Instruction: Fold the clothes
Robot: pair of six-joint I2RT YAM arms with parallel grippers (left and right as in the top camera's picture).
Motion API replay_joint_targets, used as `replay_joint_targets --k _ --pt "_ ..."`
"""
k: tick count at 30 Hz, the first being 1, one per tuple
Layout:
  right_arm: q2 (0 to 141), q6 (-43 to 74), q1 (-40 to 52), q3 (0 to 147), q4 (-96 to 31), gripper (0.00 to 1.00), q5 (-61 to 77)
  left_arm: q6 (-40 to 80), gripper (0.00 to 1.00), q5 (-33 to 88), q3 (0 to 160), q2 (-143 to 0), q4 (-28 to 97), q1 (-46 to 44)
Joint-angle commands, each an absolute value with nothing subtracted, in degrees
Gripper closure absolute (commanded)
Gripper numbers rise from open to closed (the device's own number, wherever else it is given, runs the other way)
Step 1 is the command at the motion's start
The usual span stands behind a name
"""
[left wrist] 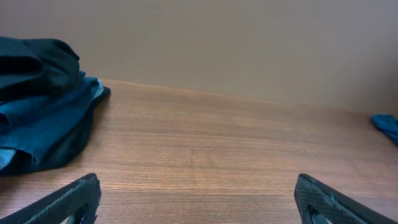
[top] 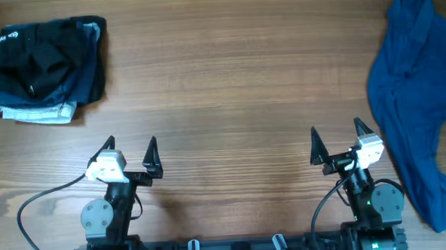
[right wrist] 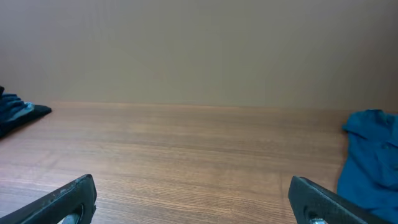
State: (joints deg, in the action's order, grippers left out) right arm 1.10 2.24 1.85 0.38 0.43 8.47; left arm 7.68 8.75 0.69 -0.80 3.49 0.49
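The left tool (top: 130,144) and the right tool (top: 336,130) both stand with jaws wide apart, holding nothing, raised above the near side of the desk (top: 229,87). A pile (top: 48,68) of folded clothes lies at the far left corner, black on top with navy and a pale layer beneath; how many pieces it holds cannot be told. A blue garment (top: 414,109) lies crumpled along the right side, well apart from the pile and cut off by the frame edge, so its full shape is hidden. The wrist views catch only slivers of cloth at their sides.
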Motion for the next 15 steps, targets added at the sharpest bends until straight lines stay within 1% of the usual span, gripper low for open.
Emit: replay_joint_targets --k 1,15 --pt "0.2 1.7 2.1 0.3 0.6 0.0 7.3 8.2 0.0 8.0 0.3 -0.4 3.7 0.9" --pt "0.6 1.7 2.1 0.3 0.6 0.0 7.3 8.2 0.0 8.0 0.3 -0.4 3.7 0.9"
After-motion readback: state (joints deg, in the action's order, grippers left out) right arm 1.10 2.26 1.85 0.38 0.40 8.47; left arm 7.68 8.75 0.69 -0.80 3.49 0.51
